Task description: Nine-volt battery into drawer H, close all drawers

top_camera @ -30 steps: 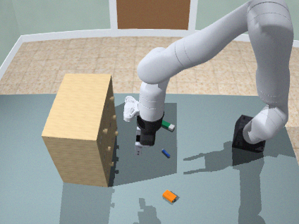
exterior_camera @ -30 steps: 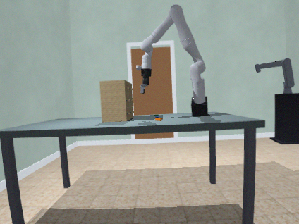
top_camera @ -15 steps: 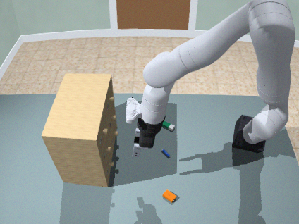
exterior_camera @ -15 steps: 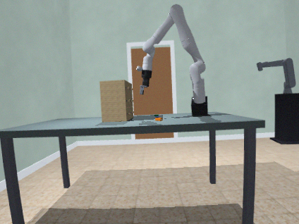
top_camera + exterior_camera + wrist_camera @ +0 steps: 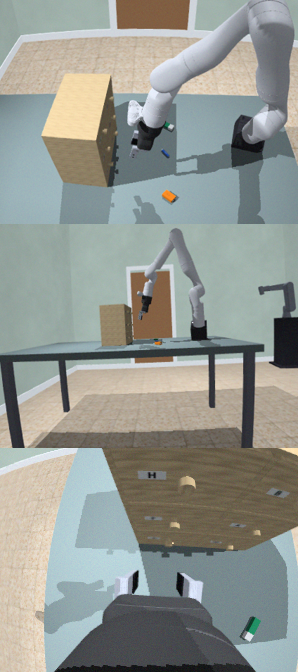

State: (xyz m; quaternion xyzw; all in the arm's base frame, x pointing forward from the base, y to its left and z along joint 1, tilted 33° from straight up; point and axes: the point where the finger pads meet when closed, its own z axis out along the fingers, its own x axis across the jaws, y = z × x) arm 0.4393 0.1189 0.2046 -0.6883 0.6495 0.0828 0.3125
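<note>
The nine-volt battery (image 5: 169, 196) (image 5: 158, 343) is orange with a dark end and lies on the grey table (image 5: 225, 197) near its front edge. The small wooden chest (image 5: 79, 123) (image 5: 113, 324) stands to the left, its knobbed front facing my gripper. All drawers look pushed in. In the wrist view the chest front (image 5: 220, 511) fills the top, with the H label (image 5: 152, 475) beside a round knob (image 5: 186, 482). My gripper (image 5: 134, 148) (image 5: 140, 316) (image 5: 157, 579) is open and empty. It hangs in the air in front of the chest's upper drawers, well away from the battery.
A small blue item (image 5: 165, 153) lies on the table right of the gripper. A green-and-white item (image 5: 170, 127) (image 5: 250, 628) lies behind it. A white crumpled shape near the wrist is part of the arm. The arm's black base (image 5: 246, 137) stands at the right.
</note>
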